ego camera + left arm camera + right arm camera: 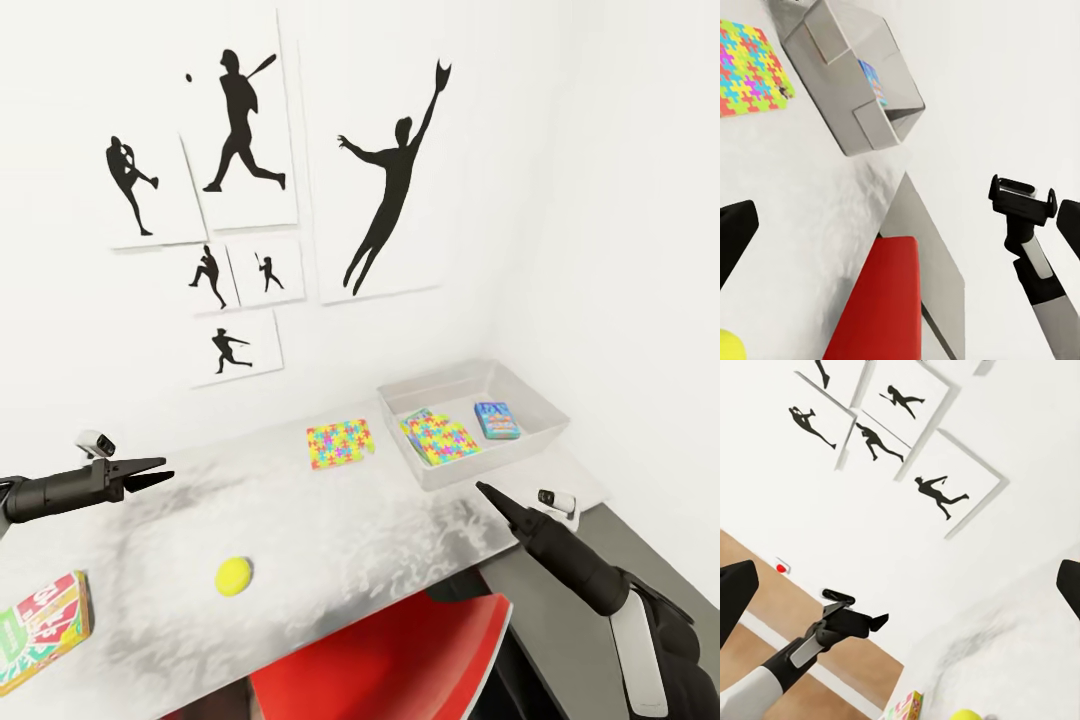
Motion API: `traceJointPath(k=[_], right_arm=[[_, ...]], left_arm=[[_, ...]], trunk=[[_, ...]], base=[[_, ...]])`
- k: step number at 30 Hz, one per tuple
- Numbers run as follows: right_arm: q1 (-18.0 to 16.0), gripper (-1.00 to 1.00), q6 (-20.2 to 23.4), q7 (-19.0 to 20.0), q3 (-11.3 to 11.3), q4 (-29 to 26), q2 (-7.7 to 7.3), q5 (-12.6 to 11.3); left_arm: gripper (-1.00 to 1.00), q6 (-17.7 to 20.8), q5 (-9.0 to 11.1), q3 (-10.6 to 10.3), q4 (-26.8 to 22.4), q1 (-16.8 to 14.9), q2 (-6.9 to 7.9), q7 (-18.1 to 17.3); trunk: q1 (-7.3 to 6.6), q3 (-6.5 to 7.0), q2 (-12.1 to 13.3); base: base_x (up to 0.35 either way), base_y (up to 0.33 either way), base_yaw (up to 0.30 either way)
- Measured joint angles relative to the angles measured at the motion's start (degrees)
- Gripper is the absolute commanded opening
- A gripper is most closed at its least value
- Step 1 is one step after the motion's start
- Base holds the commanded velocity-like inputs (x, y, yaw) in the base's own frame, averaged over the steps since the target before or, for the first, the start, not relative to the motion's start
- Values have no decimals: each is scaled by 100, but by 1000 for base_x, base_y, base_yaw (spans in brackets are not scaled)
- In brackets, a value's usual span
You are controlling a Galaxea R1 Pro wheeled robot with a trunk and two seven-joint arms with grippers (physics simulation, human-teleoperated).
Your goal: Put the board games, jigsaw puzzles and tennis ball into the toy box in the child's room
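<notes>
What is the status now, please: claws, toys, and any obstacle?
Both claws, left claw and right claw, open, empty. Toy box holds one puzzle, one game. Tennis ball, second jigsaw puzzle, SKIP-BO game loose on table. Nothing blocking.

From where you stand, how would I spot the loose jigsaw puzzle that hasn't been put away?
Start at the long glossy white-grey table under the black athlete silhouette posters. Near its back edge, just left of the shallow light grey toy box, lies a thin flat jigsaw puzzle of yellow, pink, blue and green pieces. Its twin lies inside the box.
</notes>
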Motion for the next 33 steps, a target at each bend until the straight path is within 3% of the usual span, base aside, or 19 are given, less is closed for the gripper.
traceJointPath(k=[20, 33], right_arm=[[-1, 100, -32, -72, 24, -1, 8, 33], [0, 100, -52, -79, 30, 10, 4, 42]], left_arm=[[100, 0, 3, -11, -63, 1, 1, 0], [100, 0, 1, -18, -70, 1, 0, 0]], trunk=[[1, 181, 1], [0, 263, 1]], base=[[-6, 5, 141], [-92, 135, 227]])
